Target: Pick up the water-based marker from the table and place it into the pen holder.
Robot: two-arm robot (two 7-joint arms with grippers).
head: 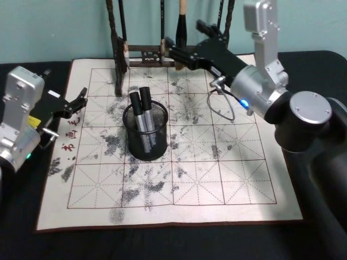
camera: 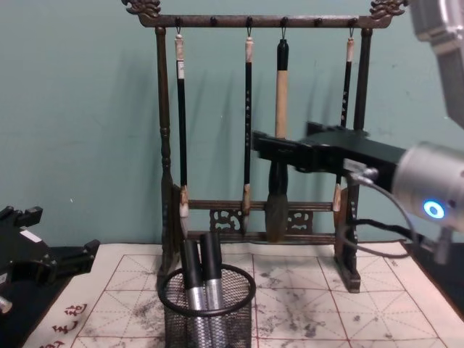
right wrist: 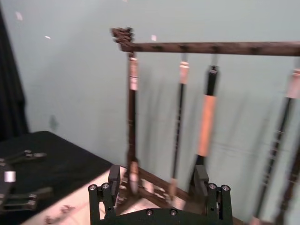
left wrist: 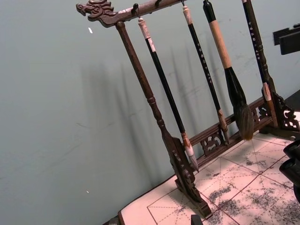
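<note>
The black wire-mesh pen holder (head: 145,142) stands on the ink-stained gridded mat (head: 227,179), left of its middle. Two water-based markers (head: 142,111) with black caps and silver bodies stand upright inside it; the chest view shows them (camera: 202,272) leaning together in the pen holder (camera: 208,312). My right gripper (head: 171,50) is raised behind the holder, near the brush rack, and it is open with nothing between its fingers (right wrist: 115,179). My left gripper (head: 80,98) rests open at the mat's left edge.
The tall dark wooden brush rack (camera: 261,22) with several hanging brushes stands at the mat's back edge, just beyond my right gripper (camera: 259,148). The dark table (head: 162,244) surrounds the mat. A grey cable (head: 225,105) loops under my right arm.
</note>
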